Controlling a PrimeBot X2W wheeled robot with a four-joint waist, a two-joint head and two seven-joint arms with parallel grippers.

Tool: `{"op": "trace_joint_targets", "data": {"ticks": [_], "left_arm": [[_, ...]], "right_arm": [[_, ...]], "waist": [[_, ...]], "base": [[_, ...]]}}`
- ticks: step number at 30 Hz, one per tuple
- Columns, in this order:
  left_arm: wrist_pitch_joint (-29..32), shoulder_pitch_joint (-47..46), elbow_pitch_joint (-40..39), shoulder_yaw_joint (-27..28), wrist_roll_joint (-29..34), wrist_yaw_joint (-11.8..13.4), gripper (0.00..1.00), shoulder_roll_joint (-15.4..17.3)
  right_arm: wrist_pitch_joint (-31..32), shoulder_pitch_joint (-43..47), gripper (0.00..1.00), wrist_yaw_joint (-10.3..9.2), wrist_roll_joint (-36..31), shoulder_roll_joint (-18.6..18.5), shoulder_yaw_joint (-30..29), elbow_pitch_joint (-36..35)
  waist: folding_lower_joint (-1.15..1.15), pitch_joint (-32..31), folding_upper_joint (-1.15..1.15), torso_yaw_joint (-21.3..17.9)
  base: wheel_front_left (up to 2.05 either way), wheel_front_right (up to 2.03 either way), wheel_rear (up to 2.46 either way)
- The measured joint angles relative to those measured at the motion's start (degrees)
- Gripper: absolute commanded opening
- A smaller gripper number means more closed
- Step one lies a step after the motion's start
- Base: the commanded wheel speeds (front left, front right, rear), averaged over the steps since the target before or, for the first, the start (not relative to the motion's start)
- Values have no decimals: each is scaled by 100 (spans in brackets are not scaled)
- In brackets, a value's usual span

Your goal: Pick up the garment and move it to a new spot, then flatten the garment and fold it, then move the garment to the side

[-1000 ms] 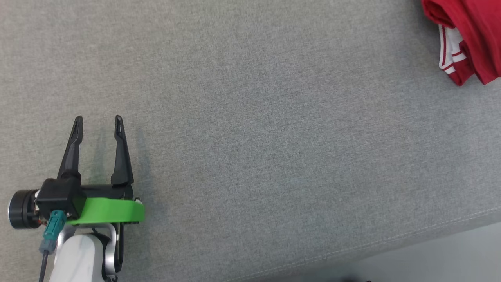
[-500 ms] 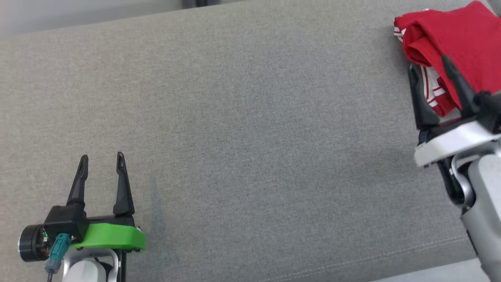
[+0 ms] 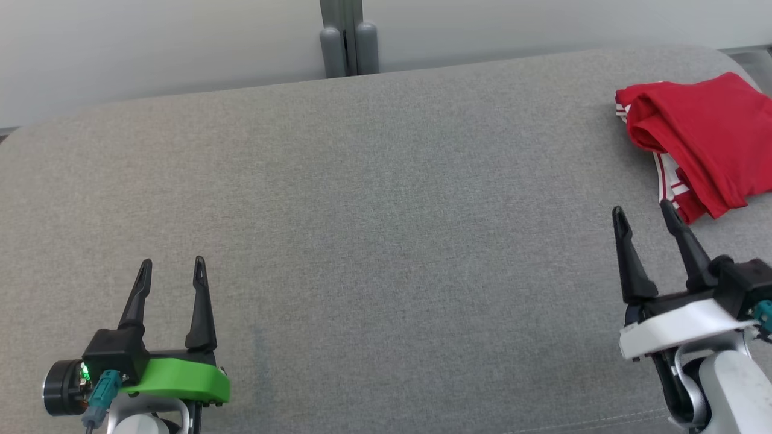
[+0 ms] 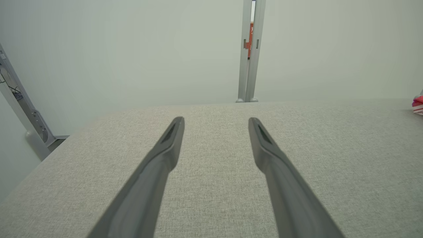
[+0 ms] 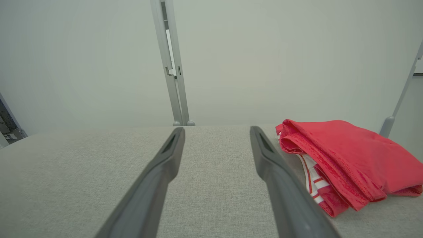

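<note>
Head camera has tilted up, and the right pincer [image 3: 640,207] has drawn back off the garment. On the grey tabletop [image 3: 386,211], the folded red garment [image 3: 705,132] lies at the far right corner. The right pincer and left pincer [image 3: 172,262] gape wide, empty. The move aside looks done; next, simply retreat.

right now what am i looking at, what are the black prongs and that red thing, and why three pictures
This is a two-armed robot. One picture comes from a camera on its head, looking down at a grey fabric-covered surface. The black prongs are its grippers: the left gripper with a green collar, the right gripper with a white one. Both are open and hold nothing. The other two pictures come from cameras on each wrist, looking along that gripper's fingers. The red thing is a folded red garment with white striped trim, at the far right beside the right gripper.
</note>
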Motion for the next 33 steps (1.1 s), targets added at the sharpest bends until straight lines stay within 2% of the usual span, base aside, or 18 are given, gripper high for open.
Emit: {"op": "trace_joint_targets", "data": {"ticks": [8,15,33], "left_arm": [[-7,105,144,-20,-53,-51,100,26],[35,185,116,-3,-115,-66,100,101],[203,270,-83,-57,-261,-52,100,190]], "right_arm": [[0,716,100,0,-231,432,-52,-179],[1,938,100,-1,-341,626,-10,-243],[34,909,100,0,-528,638,-119,-311]], "waist": [[0,-427,0,174],[0,-648,0,304],[0,-701,0,387]], "base": [[0,0,0],[0,0,0],[0,0,0]]}}
